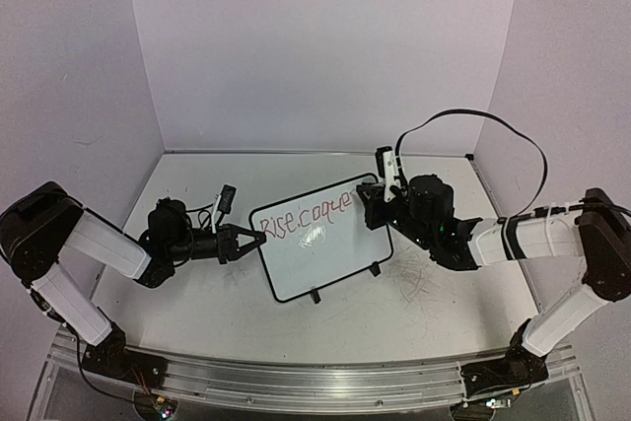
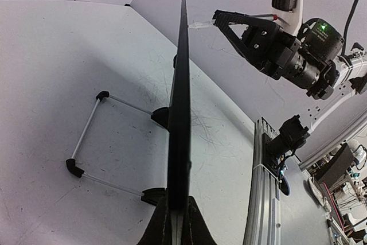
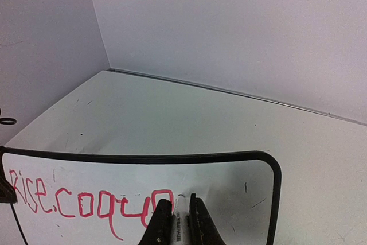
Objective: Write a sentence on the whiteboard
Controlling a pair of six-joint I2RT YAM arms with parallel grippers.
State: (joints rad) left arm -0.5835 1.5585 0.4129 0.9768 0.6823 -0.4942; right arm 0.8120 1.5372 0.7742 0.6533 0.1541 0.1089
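Observation:
The whiteboard (image 1: pixel 320 263) stands tilted at mid table on its black feet. My left gripper (image 1: pixel 246 241) is shut on its left edge. In the left wrist view the whiteboard (image 2: pixel 179 113) shows edge-on, clamped in the left gripper (image 2: pixel 176 225). The red sentence (image 1: pixel 314 216) runs along the top and reads about "Rise.coque". My right gripper (image 1: pixel 371 200) is shut on a white marker (image 3: pixel 181 225), whose tip touches the whiteboard (image 3: pixel 229 182) just right of the last letter of the sentence (image 3: pixel 86 202). The right gripper (image 3: pixel 181 203) hides the tip itself.
Faint grey scribbles (image 1: pixel 414 278) mark the tabletop right of the board. The board's wire stand (image 2: pixel 86 136) rests on the table behind it. An aluminium rail (image 1: pixel 296 379) runs along the near edge. Purple walls close the back and sides. A black cable (image 1: pixel 513 135) loops above the right arm.

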